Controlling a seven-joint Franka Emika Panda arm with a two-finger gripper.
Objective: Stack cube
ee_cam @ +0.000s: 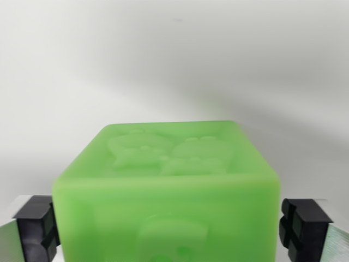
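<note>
Low on the wrist view's left, a black finger pad (35, 229) of the gripper (166, 229) sits right beside the green cube (166, 185); its edge looks like it touches the cube's side, but the spot is too tight to be sure; between the two pads sits the cube, big and close, filling the lower middle of the view; it is as wide as it is deep, so no side looks longer than another; its top face tips up toward the camera and shows a raised picture, maybe two little animals, too soft to name; a flat front face looks straight out, with another raised shape cut off at the bottom; the cube sits square to the pads, not turned; on the wrist view's right, the other black pad (302, 226) stands just beside the cube; the pincer looks clamped onto the cube from both sides; behind it all lies a plain white surface (174, 65), with one tiny dark speck (178, 21) far up.
</note>
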